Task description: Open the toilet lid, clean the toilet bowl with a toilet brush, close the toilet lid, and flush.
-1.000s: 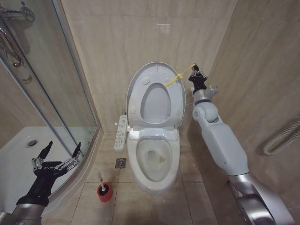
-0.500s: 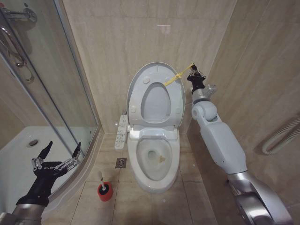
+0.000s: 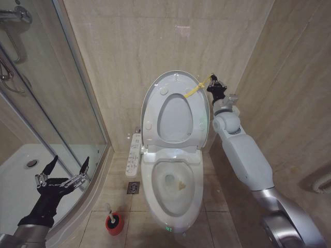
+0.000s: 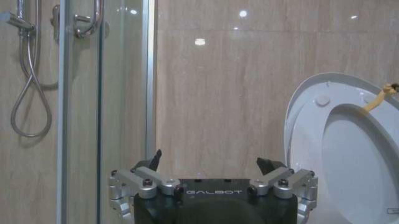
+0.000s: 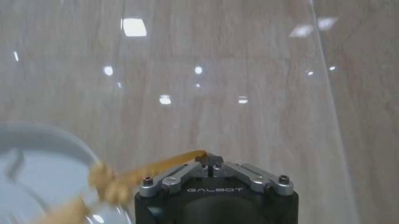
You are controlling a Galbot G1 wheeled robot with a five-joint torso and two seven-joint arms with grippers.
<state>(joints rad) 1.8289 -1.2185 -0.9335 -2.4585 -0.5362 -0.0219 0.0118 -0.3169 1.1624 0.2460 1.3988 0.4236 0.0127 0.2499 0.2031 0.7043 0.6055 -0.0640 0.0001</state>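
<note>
The toilet lid (image 3: 155,98) stands raised against the back wall, with the ring seat (image 3: 175,140) up against it. Beside the lid's upper edge, my right gripper (image 3: 212,79) is shut on the lid's yellow strap (image 3: 195,88); the right wrist view shows the same grip (image 5: 209,159) on the strap (image 5: 156,165). Below, the toilet bowl (image 3: 174,206) lies open. The toilet brush (image 3: 109,211) stands in its red holder (image 3: 115,223) on the floor left of the bowl. My left gripper (image 3: 64,166) hangs open and empty in front of the shower glass, also visible in the left wrist view (image 4: 212,163).
A curved glass shower enclosure (image 3: 77,103) with a white tray (image 3: 20,175) takes up the left side. A button panel (image 3: 134,150) sticks out at the bowl's left, with a floor drain (image 3: 133,187) below it. Tiled walls close in behind and on the right (image 3: 289,103).
The head camera has moved, so the toilet sits lower and larger in the picture. My right gripper still holds the strap at the raised lid. The left arm has not moved.
</note>
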